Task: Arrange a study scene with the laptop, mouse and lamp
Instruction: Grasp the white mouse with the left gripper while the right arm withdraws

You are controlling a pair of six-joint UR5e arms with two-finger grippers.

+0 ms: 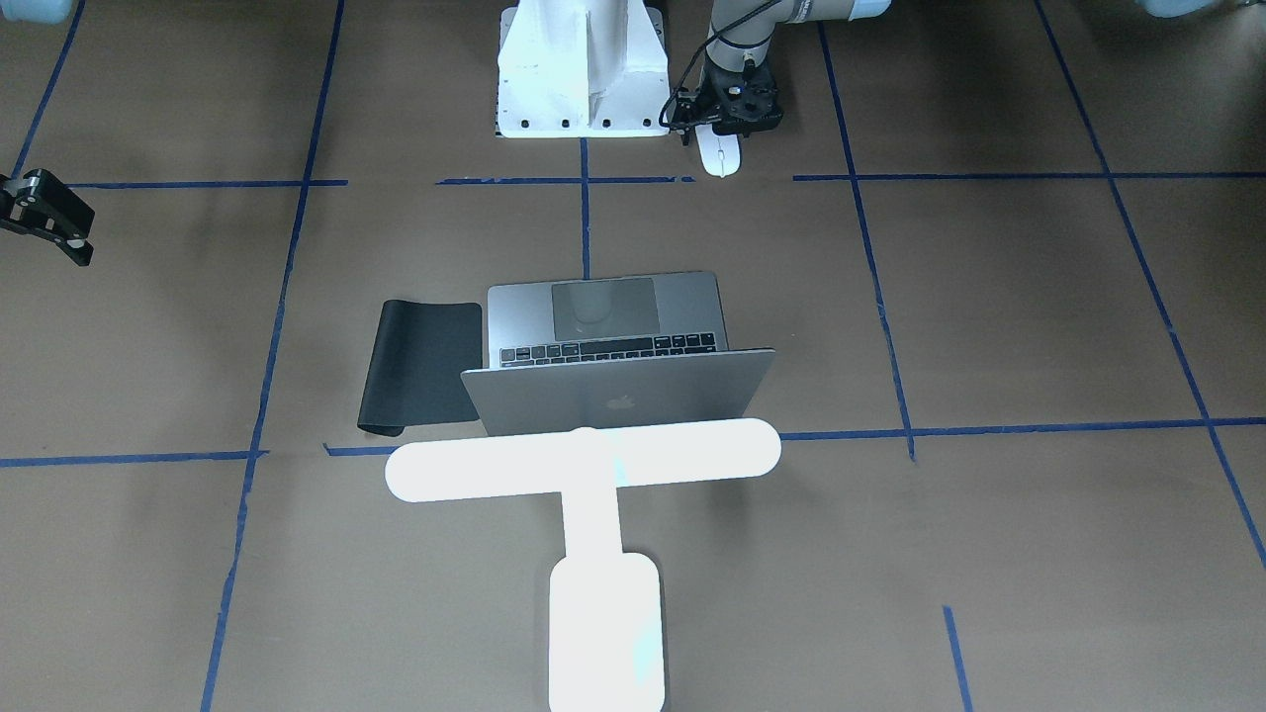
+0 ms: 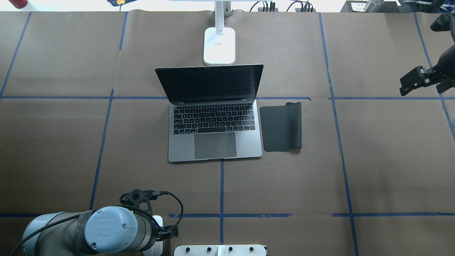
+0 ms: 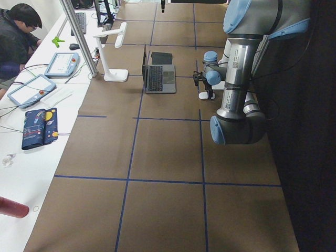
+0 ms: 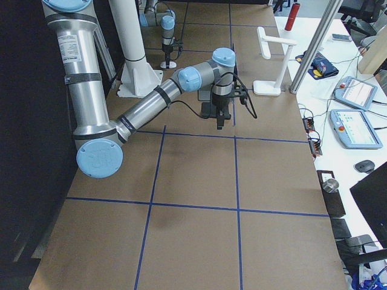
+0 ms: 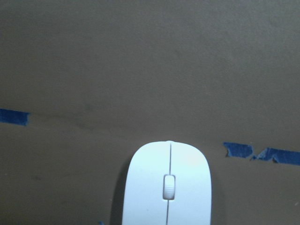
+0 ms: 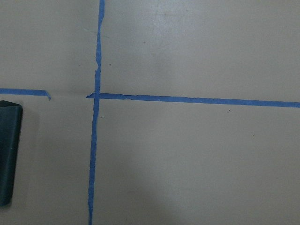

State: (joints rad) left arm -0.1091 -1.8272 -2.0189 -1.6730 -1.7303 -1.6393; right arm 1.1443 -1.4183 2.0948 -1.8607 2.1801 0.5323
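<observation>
Lamp (image 1: 584, 473) nearest, glowing, on lid side of open laptop (image 1: 613, 326). Left tool (image 1: 728, 131) low over mouse (image 1: 719, 156) (grip: cannot tell). Right tool (image 1: 47, 220) well apart, open.

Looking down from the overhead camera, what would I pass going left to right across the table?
left arm → laptop → black pad → right end effector. The lamp base overlaps the laptop's span, so it is left out.

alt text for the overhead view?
Open laptop mid-table, screen dark, black pad to its right, white lamp base behind it. The left arm hangs over the mouse at the near edge; right gripper hovers at the far right.
</observation>
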